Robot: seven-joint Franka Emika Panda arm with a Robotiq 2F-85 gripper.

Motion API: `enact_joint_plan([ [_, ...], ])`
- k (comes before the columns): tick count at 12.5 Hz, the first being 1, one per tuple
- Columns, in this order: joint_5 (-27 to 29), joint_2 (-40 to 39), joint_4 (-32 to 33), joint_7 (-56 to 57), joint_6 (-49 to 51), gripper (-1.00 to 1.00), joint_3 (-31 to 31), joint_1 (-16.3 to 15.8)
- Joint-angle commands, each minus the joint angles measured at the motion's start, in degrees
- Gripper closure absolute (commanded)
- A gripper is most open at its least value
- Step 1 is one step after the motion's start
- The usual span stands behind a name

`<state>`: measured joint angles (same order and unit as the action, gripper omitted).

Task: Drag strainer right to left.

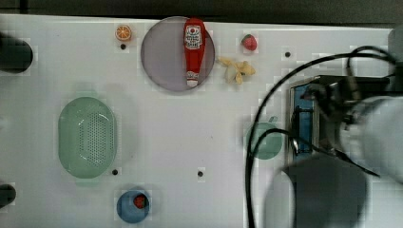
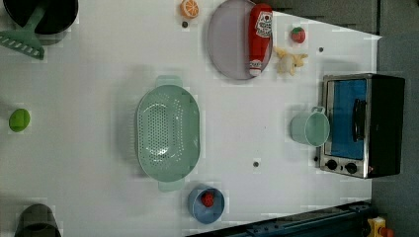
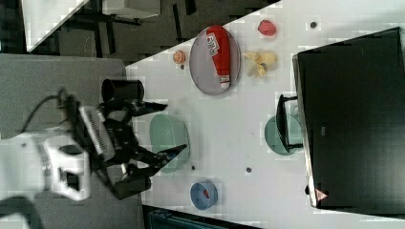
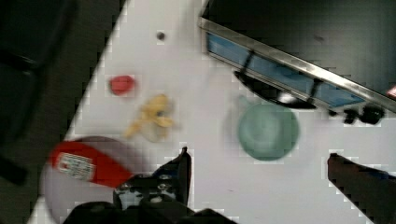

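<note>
Three cameras look steeply down on the white table point(image 1: 214, 133); all share the plate point(image 2: 230, 44). The wrist camera looks down from closer.

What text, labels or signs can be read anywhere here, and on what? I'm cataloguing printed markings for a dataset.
No text can be read as words.
Ketchup bottle: a white label with dark print, too blurred to read.
Toaster oven: two knobs on its front, any markings too small to read.
Toaster oven, right view: a small red-and-white triangular warning sticker, symbol unclear.
Strainer, mug and plate: no markings visible.
</note>
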<state>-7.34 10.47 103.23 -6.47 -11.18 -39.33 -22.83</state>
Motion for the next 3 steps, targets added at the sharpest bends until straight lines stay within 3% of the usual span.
enact_joint_plan([
  [1, 0.3, -4.2, 2.8, 5.2, -0.7, -1.00, 9.7, -7.6],
  [3, 0.3, -4.3, 2.9, 5.2, -0.8, -1.00, 11.2, -7.6],
])
